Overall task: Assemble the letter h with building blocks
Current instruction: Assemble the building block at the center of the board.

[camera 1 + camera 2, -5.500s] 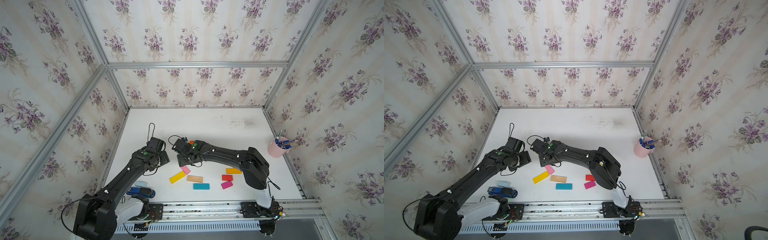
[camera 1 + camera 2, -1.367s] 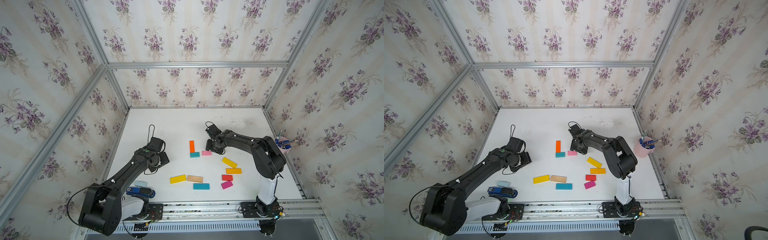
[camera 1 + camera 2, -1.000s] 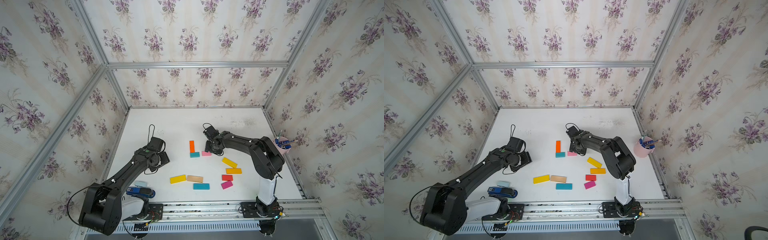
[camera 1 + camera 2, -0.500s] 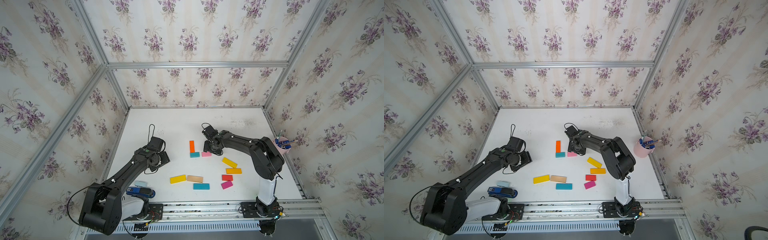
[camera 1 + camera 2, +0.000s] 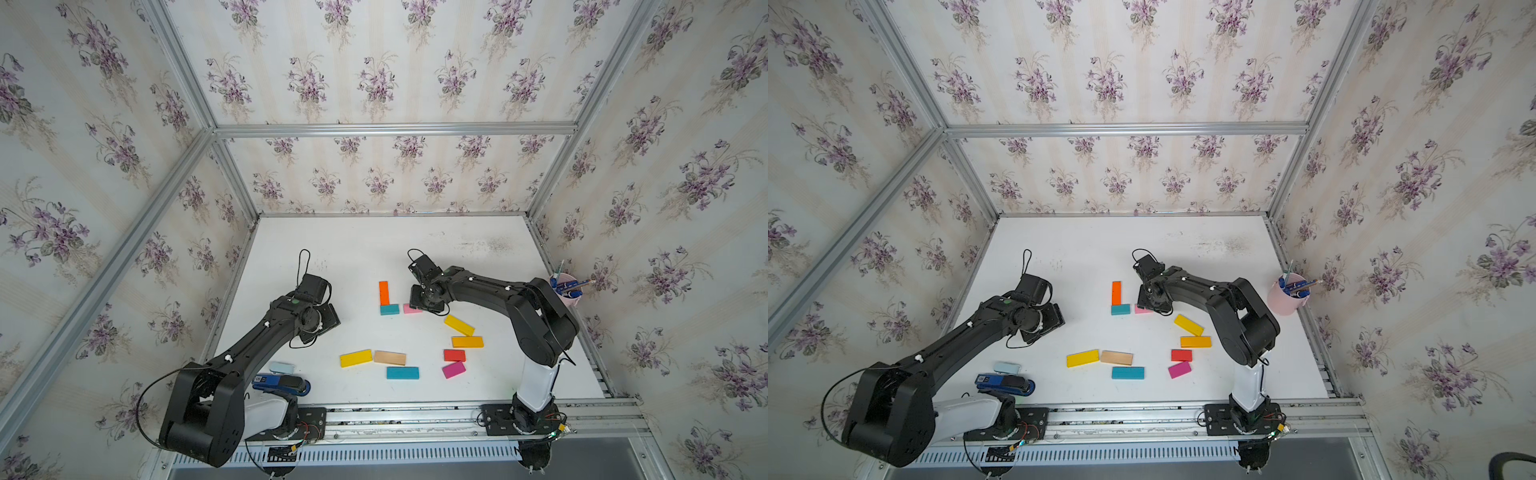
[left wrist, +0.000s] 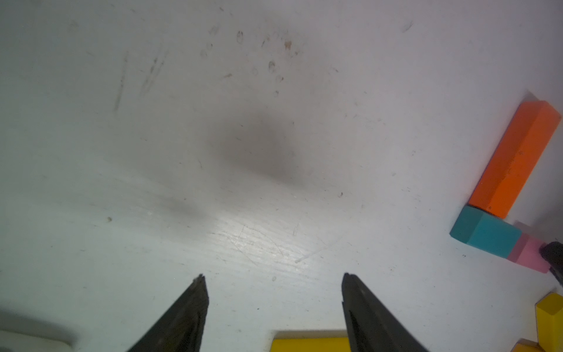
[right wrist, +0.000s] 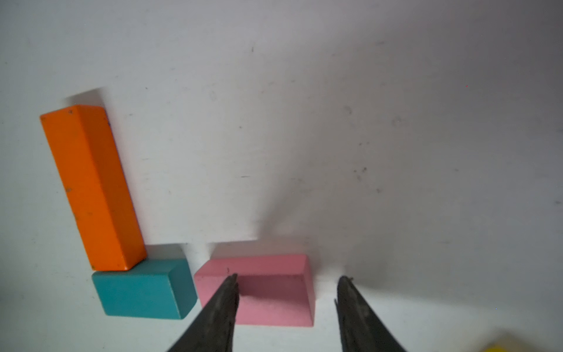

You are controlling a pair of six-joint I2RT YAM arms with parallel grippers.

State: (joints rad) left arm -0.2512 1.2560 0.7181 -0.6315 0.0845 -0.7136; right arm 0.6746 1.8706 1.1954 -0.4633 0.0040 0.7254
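Letter h is part built mid-table. The orange block lies along 12–6 as the stem, with a short teal block touching its 6 o'clock end and a pink block just beside the teal at 3 o'clock. Right gripper is over the pink block with jaws apart, not clamped: one finger over the block, the other past its end. Left gripper is off at 9 o'clock, jaws open and empty over bare table. Loose around 5–6 o'clock: yellow block, wood block, long teal block, red block, magenta block.
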